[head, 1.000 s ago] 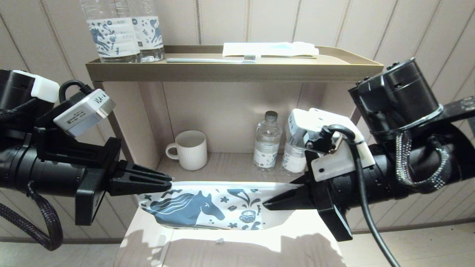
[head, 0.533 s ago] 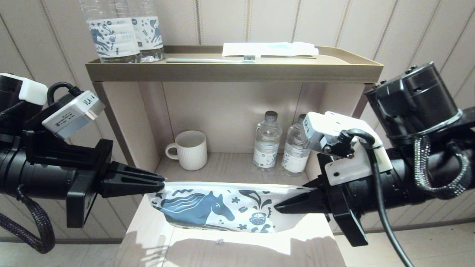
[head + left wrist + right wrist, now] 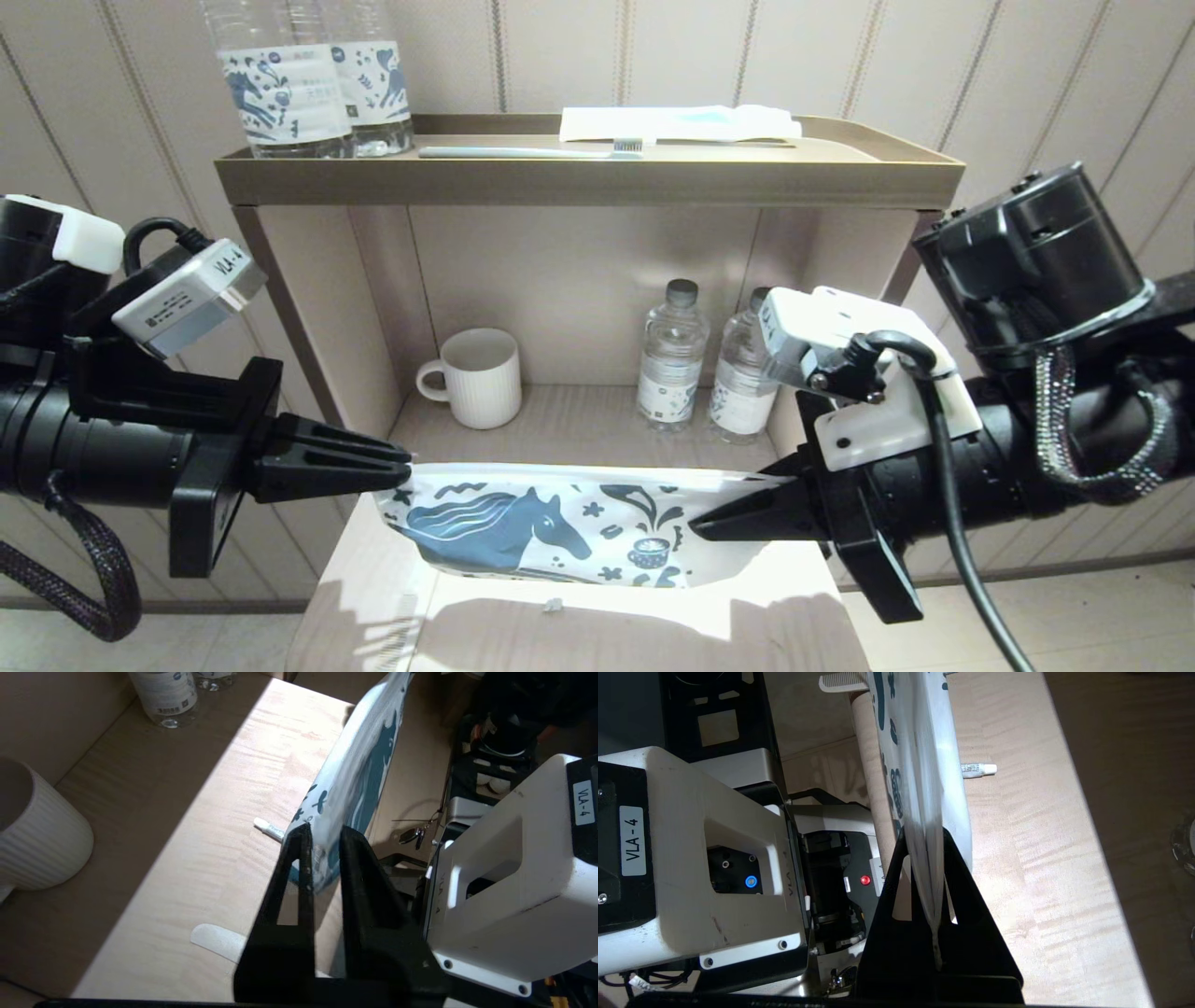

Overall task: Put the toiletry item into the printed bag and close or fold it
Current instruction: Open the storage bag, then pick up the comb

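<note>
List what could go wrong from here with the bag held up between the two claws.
1. The left claw stands slightly apart around the printed bag's corner; if it loosens more, that end may drop and swing from the right claw, which pinches the other end.
2. A small white tube lies on the wooden surface under the bag, seemingly not inside; closing now might leave it out.
3. The lower edge hangs near it and may sweep it away.
</note>
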Motion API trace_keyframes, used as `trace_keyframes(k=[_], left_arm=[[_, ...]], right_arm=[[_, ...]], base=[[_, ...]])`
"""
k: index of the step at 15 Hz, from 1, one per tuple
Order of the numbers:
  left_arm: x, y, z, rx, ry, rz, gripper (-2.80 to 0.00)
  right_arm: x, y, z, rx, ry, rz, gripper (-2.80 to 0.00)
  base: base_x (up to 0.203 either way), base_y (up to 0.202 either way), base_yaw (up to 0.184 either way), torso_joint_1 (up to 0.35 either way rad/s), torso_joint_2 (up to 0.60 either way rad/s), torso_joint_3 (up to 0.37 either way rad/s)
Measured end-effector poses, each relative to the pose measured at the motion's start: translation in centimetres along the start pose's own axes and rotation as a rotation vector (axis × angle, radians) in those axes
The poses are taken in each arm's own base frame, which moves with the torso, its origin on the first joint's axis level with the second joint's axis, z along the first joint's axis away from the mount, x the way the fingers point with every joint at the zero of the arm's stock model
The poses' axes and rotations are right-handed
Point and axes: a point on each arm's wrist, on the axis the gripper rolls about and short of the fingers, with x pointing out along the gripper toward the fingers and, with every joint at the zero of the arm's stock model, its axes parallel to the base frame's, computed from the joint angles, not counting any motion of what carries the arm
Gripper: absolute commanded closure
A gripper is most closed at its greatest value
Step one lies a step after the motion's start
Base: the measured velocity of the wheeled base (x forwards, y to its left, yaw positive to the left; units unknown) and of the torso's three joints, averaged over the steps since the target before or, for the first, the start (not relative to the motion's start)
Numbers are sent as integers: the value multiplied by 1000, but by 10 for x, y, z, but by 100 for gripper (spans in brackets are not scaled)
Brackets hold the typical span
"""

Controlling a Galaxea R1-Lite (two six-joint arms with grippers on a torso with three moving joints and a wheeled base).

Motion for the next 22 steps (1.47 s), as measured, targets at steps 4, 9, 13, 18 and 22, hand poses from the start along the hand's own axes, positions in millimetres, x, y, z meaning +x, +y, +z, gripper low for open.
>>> trace_keyframes(k=[4,9,13,18,22], left_arm=[[1,-1,0,29,-3,-4,-280],[10,7,-8,32,22,-25,-280],[16,14,-13,20,34,-41,-280],[22,16,-13,15,3,-105,-280],[26,14,-15,13,11,-125,-280]], right_arm=[[2,-1,0,1,1,3,0],[6,-3,2,-7,-8,8,0],[5,0,2,-14,-12,13,0],[7,4,9,-35,-26,32,0],[9,4,12,-38,-30,34,0]], base=[[0,0,0,0,0,0],[0,0,0,0,0,0],[0,0,0,0,0,0],[0,0,0,0,0,0],[0,0,0,0,0,0]])
